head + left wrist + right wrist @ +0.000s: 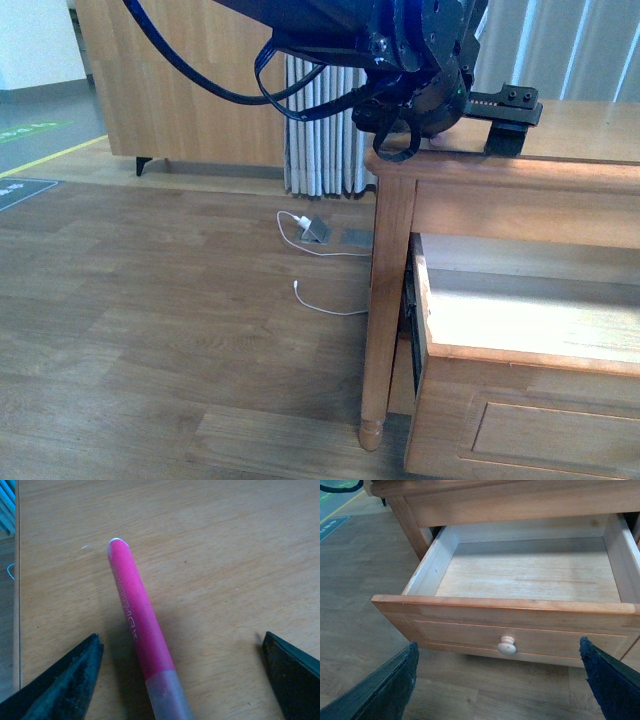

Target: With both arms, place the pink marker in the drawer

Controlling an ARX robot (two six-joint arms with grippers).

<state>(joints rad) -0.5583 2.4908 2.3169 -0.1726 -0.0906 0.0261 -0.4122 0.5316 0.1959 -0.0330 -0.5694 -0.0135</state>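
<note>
Black fingertips (65, 680) of the left gripper (181, 645) frame the left wrist view, spread wide and standing well to either side of the pink marker (135, 615) without touching it. This pincer is released and holds nothing. The marker lies flat on the dresser top (225, 555), close to one edge of it, with its paler cap end nearer the wrist and its bright barrel pointing away between the fingers. That straddling pose looks chosen so the jaws can drop and close across the barrel. The barrel runs slightly aslant to the gap, so a small twist of the wrist may be needed first. In the front view the left arm (400, 60) bends down over the near corner of the dresser, which fits this reach. Below it the drawer (520, 330) stands pulled out and, as far as the right wrist view shows, bare inside. The right gripper (497, 645) is also released and empty. It hangs in front of the drawer's front panel, fingers apart, with the round pale knob (507, 645) in line between them but not touched. Its place suggests it minds the drawer while the other arm fetches. The opening step looks done, the grasp is not yet made, and the marker is not yet inside. A white cable (320, 300) lies on the floor (150, 330), clear of both arms.
</note>
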